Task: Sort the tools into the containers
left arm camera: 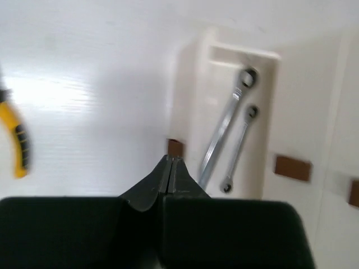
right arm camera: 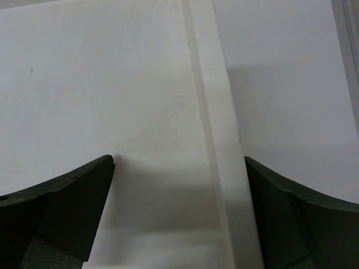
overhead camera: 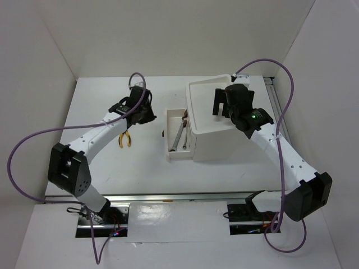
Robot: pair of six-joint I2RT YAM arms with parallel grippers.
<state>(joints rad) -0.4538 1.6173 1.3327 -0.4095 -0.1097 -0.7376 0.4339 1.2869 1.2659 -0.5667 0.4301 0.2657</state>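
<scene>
The white container unit (overhead camera: 216, 140) stands right of centre, with one drawer (overhead camera: 170, 131) pulled out to the left. Two silver wrenches (left arm camera: 227, 126) (left arm camera: 240, 148) lie side by side in that drawer (left arm camera: 188, 101); from above they show as wrenches (overhead camera: 178, 136). Yellow-and-black pliers (overhead camera: 124, 139) lie on the table left of the drawer, and in the left wrist view the pliers (left arm camera: 17, 140) sit at the left edge. My left gripper (overhead camera: 150, 116) (left arm camera: 170, 159) is shut on nothing, just left of the drawer. My right gripper (overhead camera: 221, 107) (right arm camera: 179, 162) is open over the unit's top tray (overhead camera: 196, 92).
Brown knobs (left arm camera: 292, 167) mark the unit's other drawers, and one knob (left arm camera: 175, 147) sits on the open drawer's front. The tray rim (right arm camera: 216, 112) runs between the right fingers. White walls enclose the table on three sides. Purple cables loop beside both arms.
</scene>
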